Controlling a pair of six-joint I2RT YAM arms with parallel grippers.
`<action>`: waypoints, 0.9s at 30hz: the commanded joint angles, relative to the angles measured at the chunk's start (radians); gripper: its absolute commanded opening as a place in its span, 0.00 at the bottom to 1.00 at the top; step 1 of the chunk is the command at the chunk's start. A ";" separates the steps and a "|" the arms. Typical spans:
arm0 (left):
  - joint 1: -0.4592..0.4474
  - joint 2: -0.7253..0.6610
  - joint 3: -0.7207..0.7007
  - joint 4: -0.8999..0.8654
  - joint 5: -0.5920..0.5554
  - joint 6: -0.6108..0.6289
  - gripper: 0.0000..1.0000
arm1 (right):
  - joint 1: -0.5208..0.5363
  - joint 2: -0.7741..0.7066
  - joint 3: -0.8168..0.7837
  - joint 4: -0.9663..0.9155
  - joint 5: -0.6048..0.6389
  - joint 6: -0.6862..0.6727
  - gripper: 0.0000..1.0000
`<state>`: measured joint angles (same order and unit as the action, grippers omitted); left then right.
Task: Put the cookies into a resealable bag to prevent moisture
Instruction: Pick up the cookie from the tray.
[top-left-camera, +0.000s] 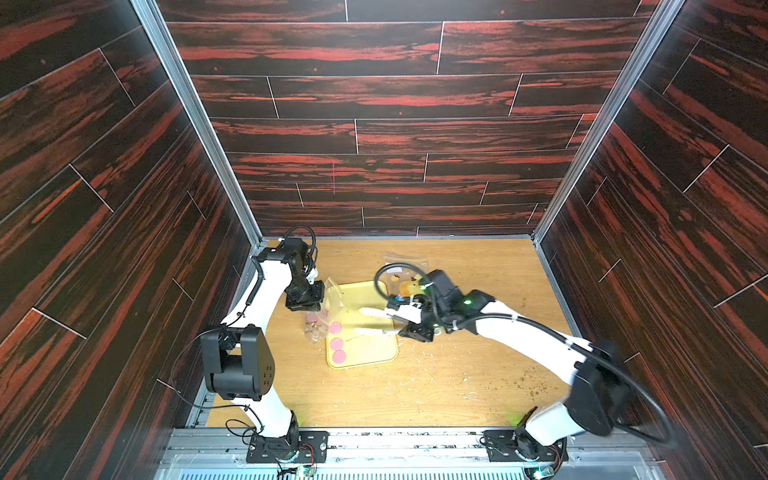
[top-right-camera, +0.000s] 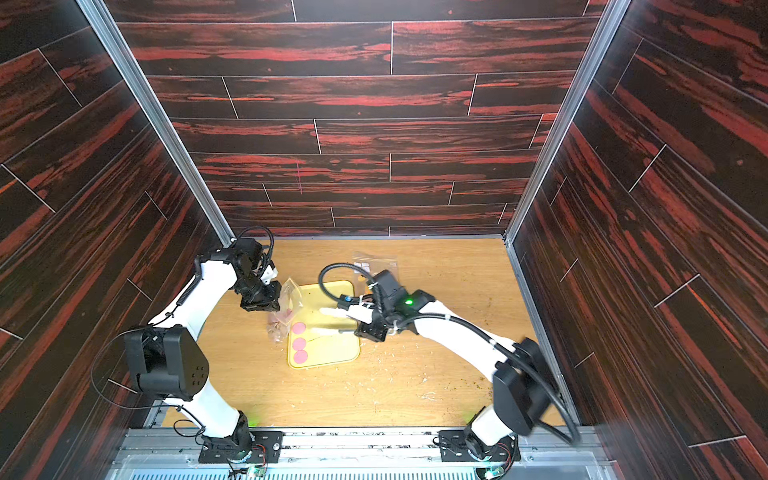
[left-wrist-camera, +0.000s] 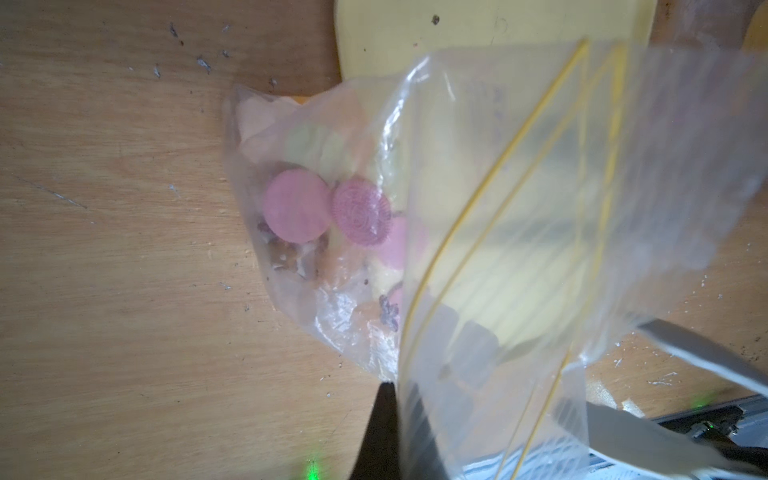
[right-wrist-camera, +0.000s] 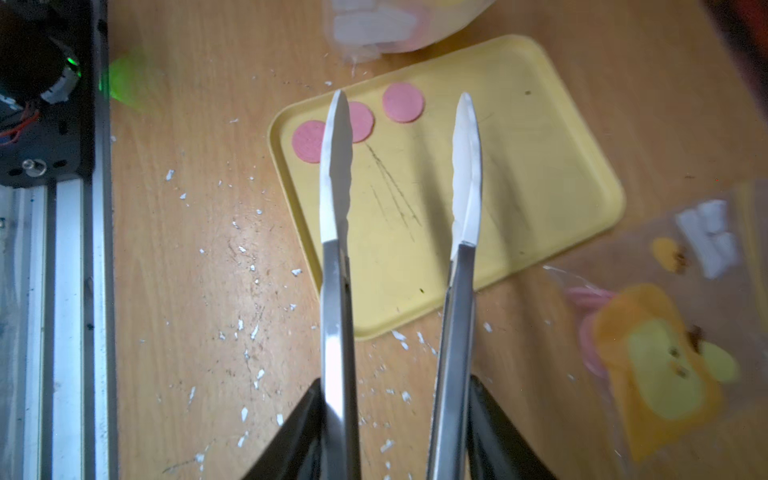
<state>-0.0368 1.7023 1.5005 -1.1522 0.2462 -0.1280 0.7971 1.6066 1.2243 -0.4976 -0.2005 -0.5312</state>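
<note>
This is a robot test cell in a lab, not a home. A left arm (top-left-camera: 249, 307) and a right arm (top-left-camera: 519, 328) are bolted to an aluminium rail (top-left-camera: 415, 440) beside a wooden table (top-left-camera: 415, 395). Printed wood-grain panels (top-left-camera: 374, 95) on aluminium posts (top-left-camera: 197, 116) box it in, and white scraps (right-wrist-camera: 253, 332) litter the table.

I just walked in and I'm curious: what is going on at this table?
The left gripper pinches a clear resealable bag, held up at the edge of the yellow tray, with several pink cookies already inside. The right gripper holds metal tongs, whose tips are apart and empty above the tray. On the tray, three more cookies lie in a row, not yet bagged.
</note>
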 joint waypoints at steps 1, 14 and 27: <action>0.001 -0.002 0.024 -0.023 -0.002 0.005 0.00 | 0.011 0.105 0.066 0.051 -0.029 0.001 0.52; 0.003 0.031 0.026 -0.013 0.032 0.011 0.00 | 0.032 0.401 0.313 0.021 -0.079 -0.051 0.51; 0.006 0.042 0.025 -0.015 0.038 0.018 0.00 | 0.073 0.537 0.456 -0.078 0.009 -0.093 0.50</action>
<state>-0.0364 1.7462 1.5028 -1.1515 0.2771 -0.1291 0.8570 2.0918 1.6394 -0.5308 -0.2035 -0.5922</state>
